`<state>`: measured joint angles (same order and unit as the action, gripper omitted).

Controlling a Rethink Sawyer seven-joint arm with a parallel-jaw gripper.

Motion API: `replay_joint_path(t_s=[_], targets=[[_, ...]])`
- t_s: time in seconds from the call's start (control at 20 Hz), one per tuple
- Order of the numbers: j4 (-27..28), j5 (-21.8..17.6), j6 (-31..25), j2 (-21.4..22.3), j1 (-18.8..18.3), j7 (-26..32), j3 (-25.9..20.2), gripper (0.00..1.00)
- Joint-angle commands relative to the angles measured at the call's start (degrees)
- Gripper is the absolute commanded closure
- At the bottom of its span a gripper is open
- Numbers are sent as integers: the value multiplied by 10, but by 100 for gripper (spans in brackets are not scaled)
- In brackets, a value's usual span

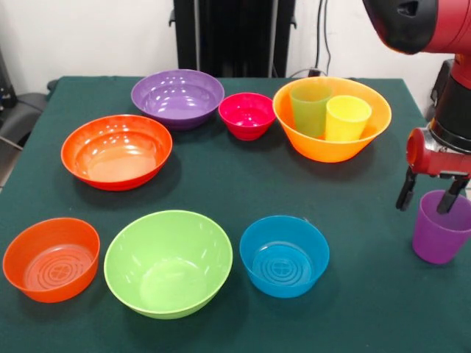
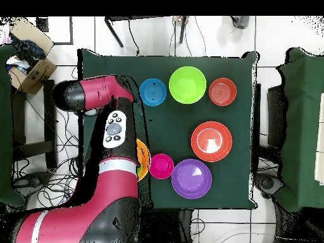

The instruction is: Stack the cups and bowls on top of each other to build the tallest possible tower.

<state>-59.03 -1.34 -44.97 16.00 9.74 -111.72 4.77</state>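
Gripper (image 1: 430,199) is spread apart and straddling the rim of the purple cup (image 1: 439,229), one finger outside and one dipping inside, cup standing upright directly under it. The green cup (image 1: 310,109) and yellow cup (image 1: 346,118) sit in the big orange bowl (image 1: 330,149), off to the side of the gripper and farther back.

Looks like a robotics lab: red and black arm (image 2: 95,190) on a pedestal at a green-clothed counter (image 1: 221,184), white tiled floor (image 2: 209,38) with loose cables (image 2: 38,177) at lower left, cardboard boxes (image 2: 28,57) at upper left, bare white wall (image 1: 81,37) behind.
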Motion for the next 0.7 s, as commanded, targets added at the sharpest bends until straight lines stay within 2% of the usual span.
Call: replay_joint_path(t_s=[0.05, 0.3, 0.7], targets=[[4, -18, -62, -10, 11, -4, -36, 0], [11, -28, -50, -21, 14, -5, -25, 0], [31, -24, -29, -43, 15, -3, -31, 0]])
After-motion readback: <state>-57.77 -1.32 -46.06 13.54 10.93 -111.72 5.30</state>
